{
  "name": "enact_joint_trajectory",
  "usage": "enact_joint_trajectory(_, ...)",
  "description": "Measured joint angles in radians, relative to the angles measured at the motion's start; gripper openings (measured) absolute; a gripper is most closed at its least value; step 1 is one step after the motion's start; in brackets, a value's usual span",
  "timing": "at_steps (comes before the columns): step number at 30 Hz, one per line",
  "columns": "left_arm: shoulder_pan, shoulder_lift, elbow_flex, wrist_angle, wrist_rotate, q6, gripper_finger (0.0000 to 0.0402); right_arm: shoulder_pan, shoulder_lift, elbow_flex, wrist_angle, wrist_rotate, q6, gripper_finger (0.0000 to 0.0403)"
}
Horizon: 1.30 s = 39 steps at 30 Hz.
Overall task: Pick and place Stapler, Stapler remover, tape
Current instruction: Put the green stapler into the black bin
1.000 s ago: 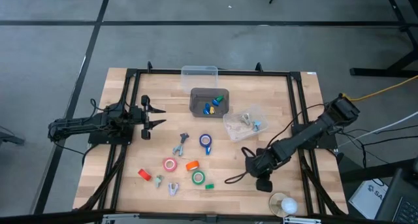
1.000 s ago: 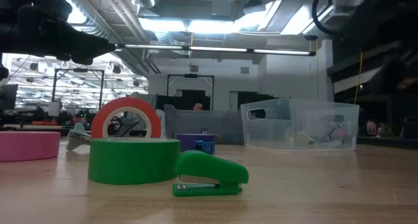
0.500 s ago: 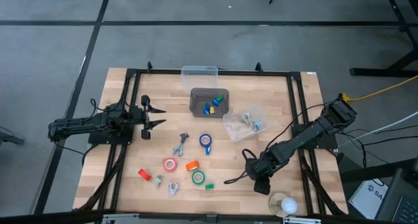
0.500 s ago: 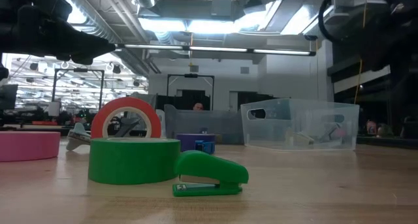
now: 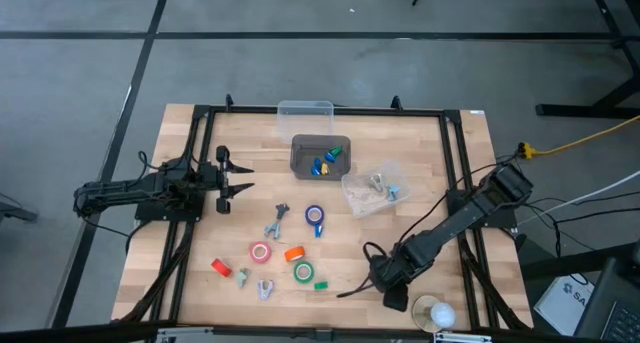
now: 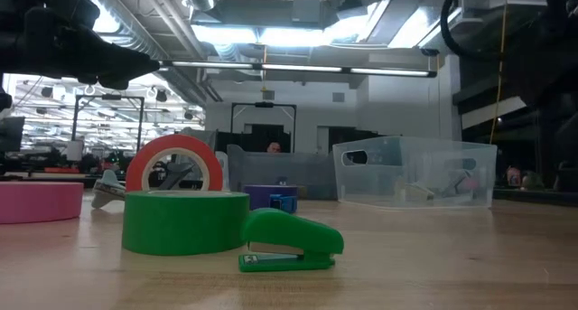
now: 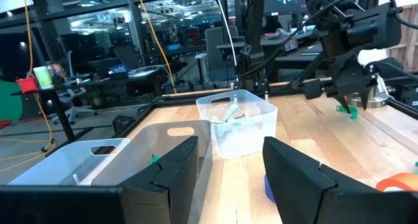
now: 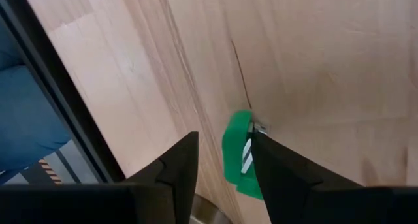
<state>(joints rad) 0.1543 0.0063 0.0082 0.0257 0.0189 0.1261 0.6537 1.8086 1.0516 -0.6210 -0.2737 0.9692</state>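
- Worktop (image 5: 200, 238): pale wooden planks inside a black metal frame, standing on a grey floor.
- Clear plastic bin (image 5: 305, 110): empty-looking, at the far edge of the worktop, centre.
- Dark grey tray (image 5: 303, 156): just near of the clear bin, holding small blue, green and yellow pieces (image 5: 327, 160).
- Second clear plastic bin (image 5: 374, 188): right of the tray, with small items inside.
- White round object (image 5: 433, 312): at the near right corner of the worktop.
- Yellow cable (image 5: 585, 138): runs across the floor to the right.
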Motion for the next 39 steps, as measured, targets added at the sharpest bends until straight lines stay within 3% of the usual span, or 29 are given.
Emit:
enact_joint_trajectory(9,0.0,0.0,0.0,0.0,0.0,0.0,0.0169,0.0,0.015,0.032,-0.048,0.007,-0.006,0.0149)
enact_joint_trajectory(15,0.0,0.0,0.0,0.0,0.0,0.0,0.0169,0.004,0.01,0.107,-0.23,0.112,-0.031,0.0149)
enact_joint_trajectory(22,0.0,0.0,0.0,0.0,0.0,0.0,0.0169,0.022,0.01,0.106,-0.26,0.116,-0.034,0.0149)
enact_joint_trajectory(31,0.0,0.0,0.0,-0.001,0.0,0.0,0.0169,0.017,0.01,0.106,-0.447,0.252,-0.076,0.0149)
enact_joint_trajectory(39,0.0,0.0,0.0,0.0,0.0,0.0,0.0169,0.011,0.009,0.051,-0.411,0.266,-0.166,0.0149)
